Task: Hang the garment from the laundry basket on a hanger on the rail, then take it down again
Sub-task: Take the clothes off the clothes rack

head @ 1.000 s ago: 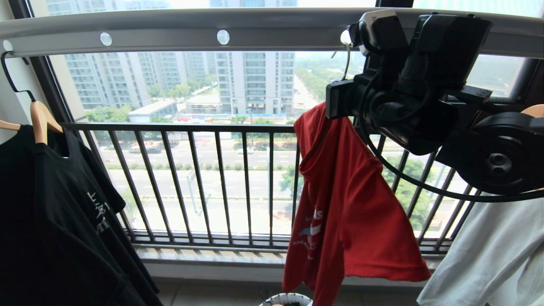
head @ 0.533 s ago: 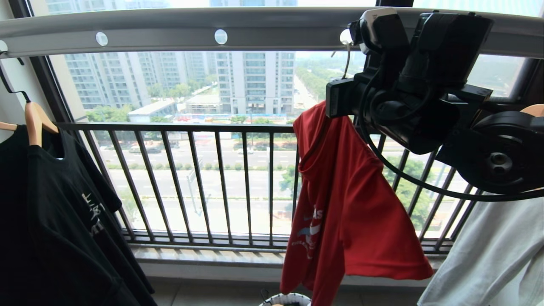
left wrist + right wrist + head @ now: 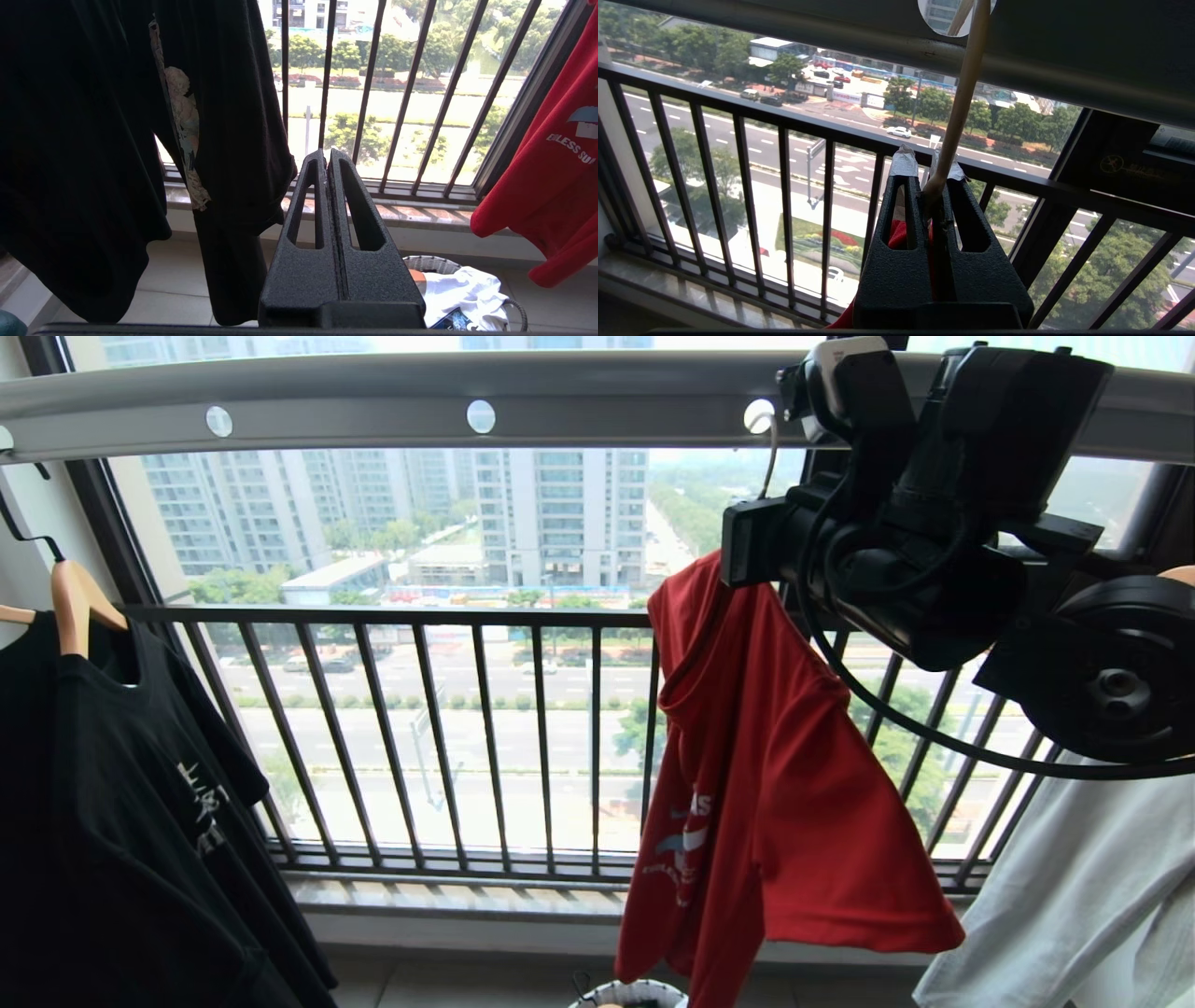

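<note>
Three cameras, all facing my balcony window.

My head camera looks forward and slightly down past the rail (image 3: 373, 401), with the right arm close in on its right side. My left wrist camera sits well above the floor and the laundry basket, looking out and down past its gripper (image 3: 329, 161) towards the window bars (image 3: 406, 93). My right wrist camera sits high, just under the rail, looking out and down at the street. Head and left wrist views share the garment (image 3: 775, 784); all three share the bars.
</note>
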Motion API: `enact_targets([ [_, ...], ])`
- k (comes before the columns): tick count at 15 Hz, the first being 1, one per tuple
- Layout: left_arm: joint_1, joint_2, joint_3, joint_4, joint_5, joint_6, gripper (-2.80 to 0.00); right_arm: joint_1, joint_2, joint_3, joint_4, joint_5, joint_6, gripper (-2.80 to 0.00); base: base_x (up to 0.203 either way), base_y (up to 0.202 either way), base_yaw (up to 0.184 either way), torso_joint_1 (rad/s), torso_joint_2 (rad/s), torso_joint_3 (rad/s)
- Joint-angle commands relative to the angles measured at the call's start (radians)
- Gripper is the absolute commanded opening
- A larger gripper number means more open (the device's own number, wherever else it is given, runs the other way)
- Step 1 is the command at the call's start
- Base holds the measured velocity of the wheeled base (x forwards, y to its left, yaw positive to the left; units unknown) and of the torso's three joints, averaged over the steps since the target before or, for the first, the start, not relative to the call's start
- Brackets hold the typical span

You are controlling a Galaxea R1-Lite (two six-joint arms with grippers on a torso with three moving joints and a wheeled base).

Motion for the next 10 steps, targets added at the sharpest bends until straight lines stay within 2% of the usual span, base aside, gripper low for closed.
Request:
enact_targets([
  [1, 0.000, 0.000, 0.000, 0.000, 0.001, -0.001, -2.80, 0.012, -0.016, 0.004, -0.004, -0.015, -0.001, -2.80, 0.000, 0.000, 0.000, 0.000, 0.00, 0.000],
  [10, 0.000, 0.000, 0.002, -0.002, 0.001, -0.001, -2.80, 0.046, -0.075, 0.062, -0.004, -0.018, 0.000, -2.80, 0.000, 0.000, 0.000, 0.000, 0.00, 0.000],
])
